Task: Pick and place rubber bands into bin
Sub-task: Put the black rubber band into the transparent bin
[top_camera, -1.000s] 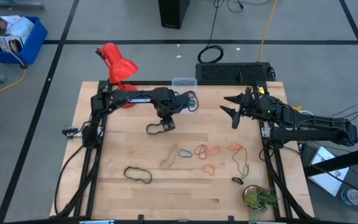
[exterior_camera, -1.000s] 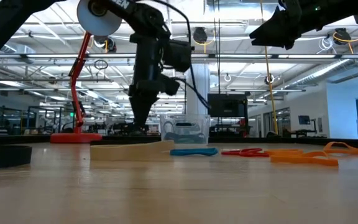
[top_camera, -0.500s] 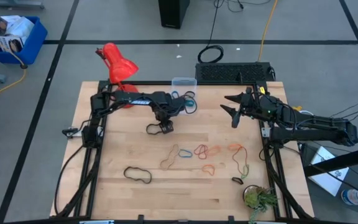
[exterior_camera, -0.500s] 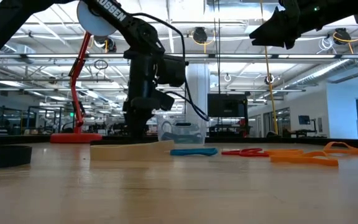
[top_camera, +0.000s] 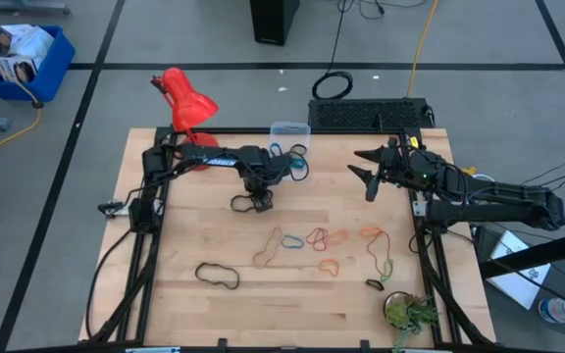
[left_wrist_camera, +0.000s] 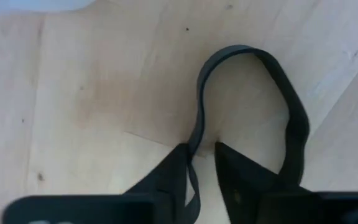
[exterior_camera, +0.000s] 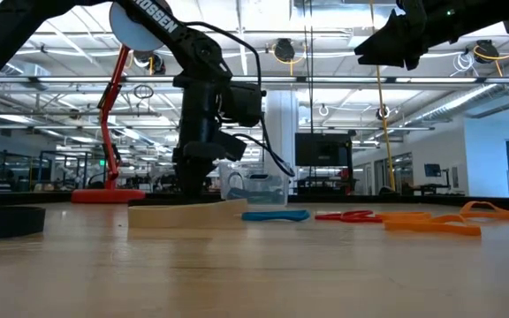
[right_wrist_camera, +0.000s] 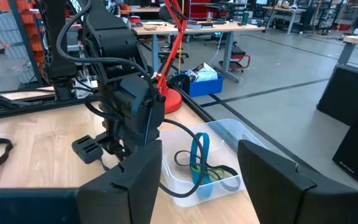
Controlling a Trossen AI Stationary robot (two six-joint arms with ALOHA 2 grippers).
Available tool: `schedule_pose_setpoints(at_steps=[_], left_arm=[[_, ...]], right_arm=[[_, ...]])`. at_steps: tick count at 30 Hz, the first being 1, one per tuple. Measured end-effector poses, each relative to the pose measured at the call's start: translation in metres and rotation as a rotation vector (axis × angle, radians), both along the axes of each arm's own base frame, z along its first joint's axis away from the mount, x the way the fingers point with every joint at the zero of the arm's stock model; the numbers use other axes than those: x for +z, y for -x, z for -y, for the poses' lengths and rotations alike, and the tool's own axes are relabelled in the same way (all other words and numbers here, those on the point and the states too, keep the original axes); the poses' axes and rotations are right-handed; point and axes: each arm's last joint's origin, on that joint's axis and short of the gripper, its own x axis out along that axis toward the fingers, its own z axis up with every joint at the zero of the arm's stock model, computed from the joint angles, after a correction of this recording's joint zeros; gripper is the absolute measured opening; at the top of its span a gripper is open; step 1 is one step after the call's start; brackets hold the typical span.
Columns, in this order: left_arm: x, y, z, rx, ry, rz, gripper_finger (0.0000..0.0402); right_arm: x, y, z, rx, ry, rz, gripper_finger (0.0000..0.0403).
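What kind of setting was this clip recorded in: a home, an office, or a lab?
Most likely a robotics lab or workshop: the wooden table stands on a taped concrete floor, workbenches sit behind it, and open ceiling trusses with hanging lights run overhead.

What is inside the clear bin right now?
The bin holds a blue rubber band standing against its wall, with dark and green bands lying on its floor. How many there are cannot be counted, since they overlap and the right hand's fingers cover part of the bin.
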Motion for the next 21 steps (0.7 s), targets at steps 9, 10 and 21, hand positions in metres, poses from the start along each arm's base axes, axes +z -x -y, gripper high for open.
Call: schedule_pose_setpoints(at_steps=[9, 10, 21], left_arm=[[0.0, -0.001, -0.001, -0.003, -0.034, 0.006, 0.0012], [0.0, -0.002, 0.0, -0.005, -0.046, 0.003, 0.0011], [0.044, -0.002, 0.025, -0.053, -0.106, 0.124, 0.0006]], right_arm=[[0.0, 0.0, 0.0, 0.0, 0.0, 0.0, 0.0208], [0.0, 0.0, 0.0, 0.0, 0.0, 0.0, 0.0208], [0.0, 0.0, 0.0, 0.0, 0.0, -0.001, 0.0208]])
